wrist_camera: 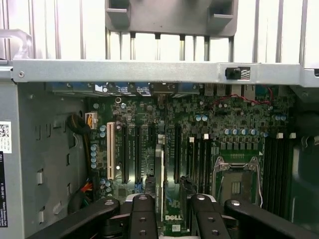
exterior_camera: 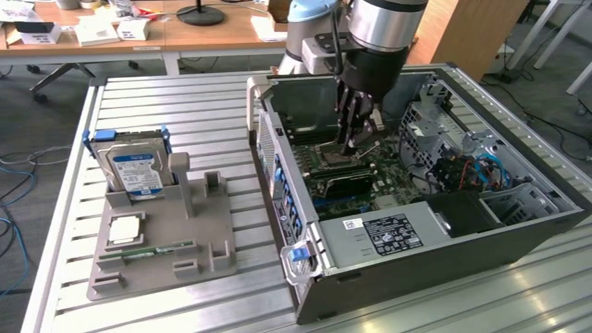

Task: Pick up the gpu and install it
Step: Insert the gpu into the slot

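The gpu (wrist_camera: pixel 160 189) is edge-on below the empty gripper (wrist_camera: pixel 167 211), inside the open computer case (exterior_camera: pixel 518 229) at the motherboard (wrist_camera: pixel 199 134) slots, seating judged unfinished.

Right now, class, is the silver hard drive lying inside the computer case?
No. The hard drive stands upright in the grey holder on the table, outside the open case.

We see a silver and light-blue arm (exterior_camera: pixel 370 28) with a black wrist, and a black gripper (exterior_camera: pixel 356 149) with screws on its fingers (wrist_camera: pixel 142 219).
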### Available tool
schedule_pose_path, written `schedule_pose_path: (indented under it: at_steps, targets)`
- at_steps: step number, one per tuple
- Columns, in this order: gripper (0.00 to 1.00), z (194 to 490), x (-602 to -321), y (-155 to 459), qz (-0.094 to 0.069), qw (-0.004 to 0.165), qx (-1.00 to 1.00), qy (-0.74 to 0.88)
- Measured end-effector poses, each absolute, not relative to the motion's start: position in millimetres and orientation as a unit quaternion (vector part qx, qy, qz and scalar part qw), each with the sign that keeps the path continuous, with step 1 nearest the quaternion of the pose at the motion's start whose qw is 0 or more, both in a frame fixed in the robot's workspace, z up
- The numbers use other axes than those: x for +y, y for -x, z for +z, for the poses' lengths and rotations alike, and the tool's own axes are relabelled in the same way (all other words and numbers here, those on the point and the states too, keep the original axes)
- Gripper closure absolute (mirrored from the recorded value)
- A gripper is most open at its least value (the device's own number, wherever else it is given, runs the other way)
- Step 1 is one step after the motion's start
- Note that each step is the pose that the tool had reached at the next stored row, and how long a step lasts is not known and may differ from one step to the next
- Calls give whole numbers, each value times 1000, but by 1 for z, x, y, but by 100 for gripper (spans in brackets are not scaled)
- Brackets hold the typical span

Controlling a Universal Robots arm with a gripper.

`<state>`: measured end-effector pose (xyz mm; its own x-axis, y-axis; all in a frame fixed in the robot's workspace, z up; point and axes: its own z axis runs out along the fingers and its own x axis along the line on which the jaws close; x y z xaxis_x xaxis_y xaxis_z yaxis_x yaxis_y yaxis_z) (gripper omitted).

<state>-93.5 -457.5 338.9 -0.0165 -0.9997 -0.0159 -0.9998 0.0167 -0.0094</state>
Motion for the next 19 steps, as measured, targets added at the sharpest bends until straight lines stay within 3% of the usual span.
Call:
schedule_pose_path:
  at_steps: [19]
  targets:
    - [67, 337, -455, 92, 2, 9, 713, 701]
